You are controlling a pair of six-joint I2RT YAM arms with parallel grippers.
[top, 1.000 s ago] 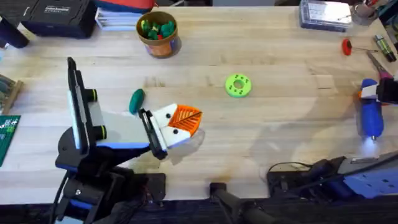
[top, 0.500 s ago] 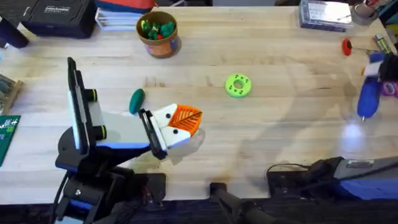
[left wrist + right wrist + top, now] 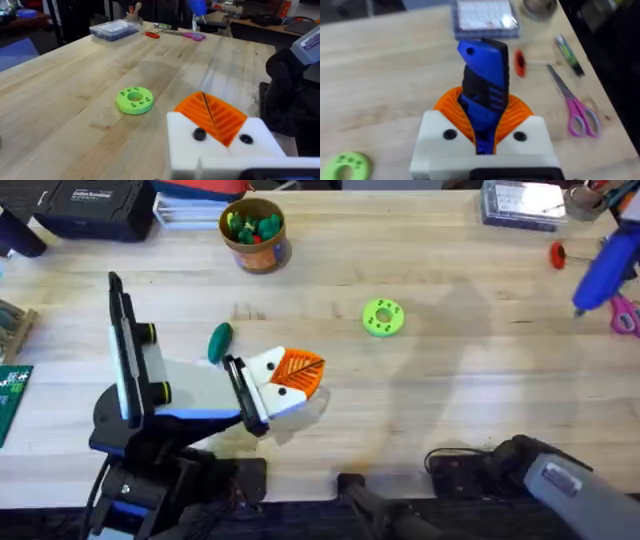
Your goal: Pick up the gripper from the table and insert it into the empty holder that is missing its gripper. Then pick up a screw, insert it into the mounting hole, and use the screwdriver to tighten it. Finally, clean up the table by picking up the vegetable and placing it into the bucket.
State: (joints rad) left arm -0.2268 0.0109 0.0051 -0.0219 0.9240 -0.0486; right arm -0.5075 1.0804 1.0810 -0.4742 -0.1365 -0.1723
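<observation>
One screwdriver (image 3: 604,268), one vegetable (image 3: 220,341), one bucket (image 3: 255,235), one green disc (image 3: 382,317), one pair of scissors (image 3: 627,313).

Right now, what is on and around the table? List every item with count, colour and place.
screwdriver: 1, blue, held off the table at far right
vegetable: 1, dark green, beside the left arm
bucket: 1, orange-brown, far left-centre, toys inside
disc: 1, lime green, holed, mid-table
scissors: 1, pink-handled, far right edge
small tool: 1, red-handled, far right
clear box: 1, far right corner
black case: 1, far left corner
table: 1, light wood
left tool: white, orange pads together, near side, left of centre
right tool: white, orange pads gripping the screwdriver
</observation>
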